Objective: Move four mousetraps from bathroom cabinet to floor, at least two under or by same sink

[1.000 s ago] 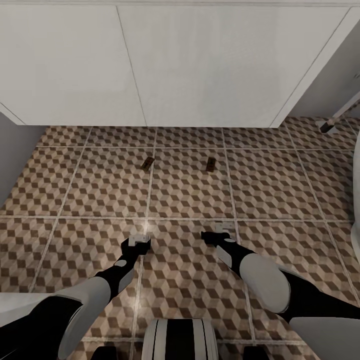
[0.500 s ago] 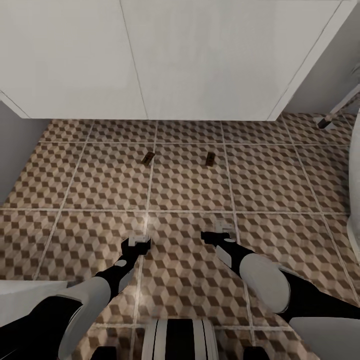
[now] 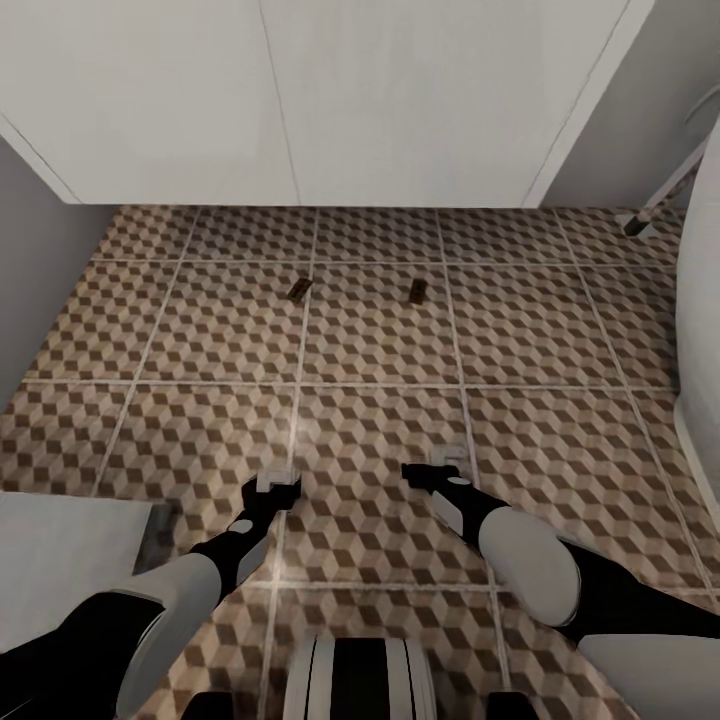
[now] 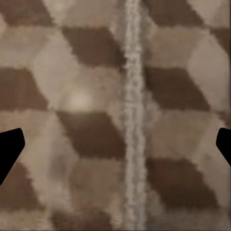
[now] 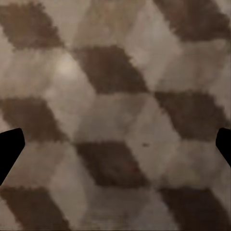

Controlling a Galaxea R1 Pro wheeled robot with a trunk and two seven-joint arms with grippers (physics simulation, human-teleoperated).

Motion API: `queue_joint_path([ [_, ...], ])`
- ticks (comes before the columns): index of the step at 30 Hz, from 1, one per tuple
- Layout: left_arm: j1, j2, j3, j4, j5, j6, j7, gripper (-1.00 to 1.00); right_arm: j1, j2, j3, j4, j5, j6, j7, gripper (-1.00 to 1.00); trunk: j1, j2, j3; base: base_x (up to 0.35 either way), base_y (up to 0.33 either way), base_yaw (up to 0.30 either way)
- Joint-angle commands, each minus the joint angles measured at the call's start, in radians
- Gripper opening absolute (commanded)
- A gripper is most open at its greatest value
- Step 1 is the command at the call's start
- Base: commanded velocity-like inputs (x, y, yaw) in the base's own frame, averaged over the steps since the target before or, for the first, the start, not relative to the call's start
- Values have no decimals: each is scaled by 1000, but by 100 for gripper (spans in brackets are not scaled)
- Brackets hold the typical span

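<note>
Head view: two mousetraps (image 3: 299, 290) (image 3: 418, 291) lie flat on the bathroom floor (image 3: 370, 340), just in front of the bathroom sink (image 3: 300, 100), which looks like it covers the next-to-sink bit. Left hand (image 3: 277, 484) and right hand (image 3: 440, 468) hang low over the tiles, forearms angled down, nothing held.

Left wrist: fingers spread wide over a grout line.

Right wrist: fingers apart too, plain tile underneath.

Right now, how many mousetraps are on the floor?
2: one on a grout line ahead of the left arm, one to its right, both before the white sink. Others may be out of view.
</note>
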Motion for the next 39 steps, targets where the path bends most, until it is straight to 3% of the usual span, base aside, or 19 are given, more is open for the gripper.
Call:
queue_joint_path([
  [1,-1,0,-9,1,10,-3,3,100,-1,0,-8,2,10,-4,-5,100,-1,0,0,-274,0,0],
  [31,-1,0,-9,1,13,-3,3,100,-1,0,-8,13,9,-1,-5,100,-1,0,0,-48,0,0],
  [39,-1,-1,-9,1,13,-3,4,100,-1,0,-8,13,9,-1,-5,100,-4,2,30,0,0,0],
])
